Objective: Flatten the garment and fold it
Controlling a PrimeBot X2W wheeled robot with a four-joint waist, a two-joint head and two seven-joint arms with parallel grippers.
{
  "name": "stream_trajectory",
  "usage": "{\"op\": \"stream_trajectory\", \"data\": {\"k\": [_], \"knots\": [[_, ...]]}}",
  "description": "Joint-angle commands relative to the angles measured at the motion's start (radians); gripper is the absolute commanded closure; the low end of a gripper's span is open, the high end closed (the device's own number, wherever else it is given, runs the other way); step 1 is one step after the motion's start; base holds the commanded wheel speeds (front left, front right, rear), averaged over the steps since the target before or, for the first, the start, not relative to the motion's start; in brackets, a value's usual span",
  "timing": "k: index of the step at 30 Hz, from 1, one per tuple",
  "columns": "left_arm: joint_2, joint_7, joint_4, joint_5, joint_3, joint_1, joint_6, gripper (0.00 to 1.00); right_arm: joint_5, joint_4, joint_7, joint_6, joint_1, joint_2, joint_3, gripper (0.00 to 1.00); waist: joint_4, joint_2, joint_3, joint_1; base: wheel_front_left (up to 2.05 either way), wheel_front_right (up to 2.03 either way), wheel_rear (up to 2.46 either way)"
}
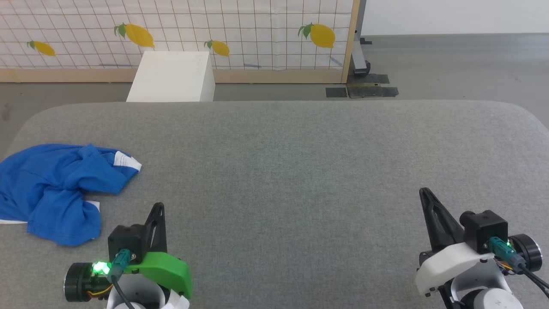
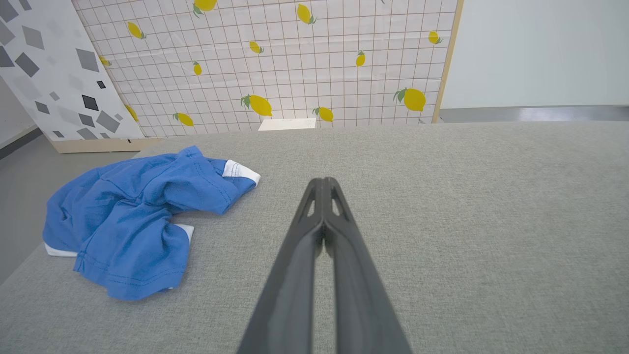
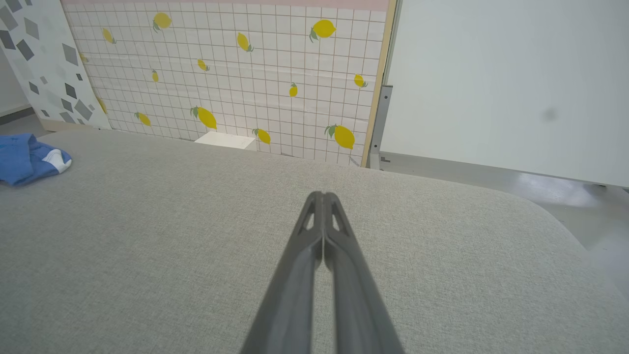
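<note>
Where it lies crumpled at the head view's left edge, garment (image 1: pixel 51 189): blue shorts, white trim, close to the counter (image 1: pixel 300 171) rim. Risk: a pull may slide it off, or a pinch may take doubled layers. Jaws closed, empty, on left gripper (image 1: pixel 158 208) and right gripper (image 1: pixel 425 193). Counter: grey fabric, rounded corners. Room: lemon-print panel (image 1: pixel 171 30), white box (image 1: pixel 171 77), grey floor (image 1: pixel 450 64).

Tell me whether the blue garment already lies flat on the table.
No, the garment lies bunched in a crumpled heap with deep folds near the left edge of the grey table.
</note>
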Motion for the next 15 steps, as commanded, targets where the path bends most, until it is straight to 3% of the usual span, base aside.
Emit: {"op": "stream_trajectory", "data": {"k": [1, 15], "knots": [[-0.005, 0.001, 0.003, 0.013, 0.001, -0.018, 0.000, 1.00, -0.007, -0.005, 0.000, -0.002, -0.006, 0.002, 0.001, 1.00, 0.000, 0.0000, 0.000, 0.0000, 0.00, 0.00, 0.00], [-0.005, 0.001, 0.003, 0.013, 0.001, -0.018, 0.000, 1.00, -0.007, -0.005, 0.000, -0.002, -0.006, 0.002, 0.001, 1.00, 0.000, 0.0000, 0.000, 0.0000, 0.00, 0.00, 0.00]]}}
